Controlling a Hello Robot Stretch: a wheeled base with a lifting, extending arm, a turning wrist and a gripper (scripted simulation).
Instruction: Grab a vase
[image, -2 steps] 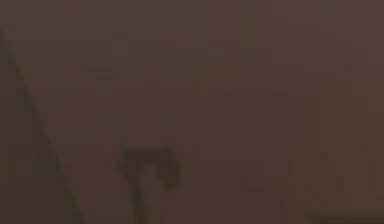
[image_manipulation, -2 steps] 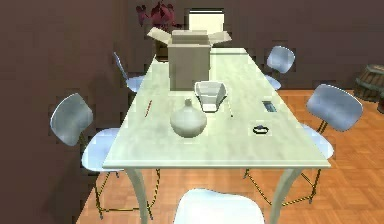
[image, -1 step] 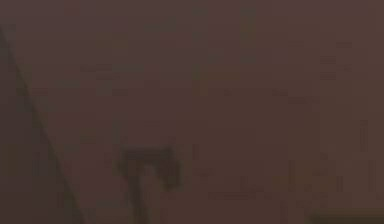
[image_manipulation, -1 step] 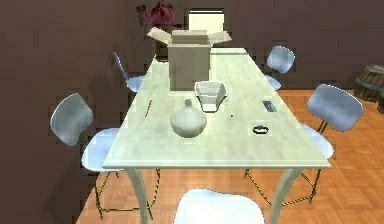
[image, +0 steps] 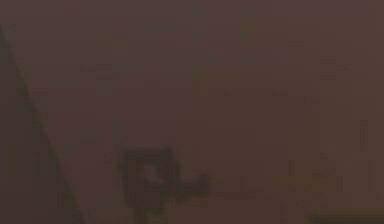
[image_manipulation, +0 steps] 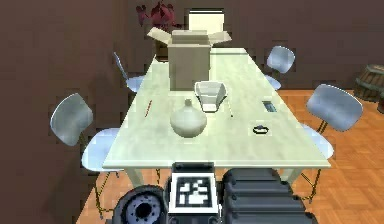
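Ahead of me is a dark brown wall (image: 250, 80) with a dim, darker shape (image: 155, 180) low down that I cannot name. Out to my arm's side, a pale blue chair (image_manipulation: 72, 117) stands at the long pale table's (image_manipulation: 150, 145) left edge. Farther along the table is an open cardboard box (image_manipulation: 190, 58), and nearer me the vase (image_manipulation: 187, 119), cream, round and upright, near the middle. Just right of it and a bit farther out lies a white tray (image_manipulation: 211, 95), then a small dark ring (image_manipulation: 261, 128). Two more chairs (image_manipulation: 333, 104) stand on the right. My fingers (image_manipulation: 141, 206) are a dark lump at the bottom edge; I cannot tell whether they hold anything
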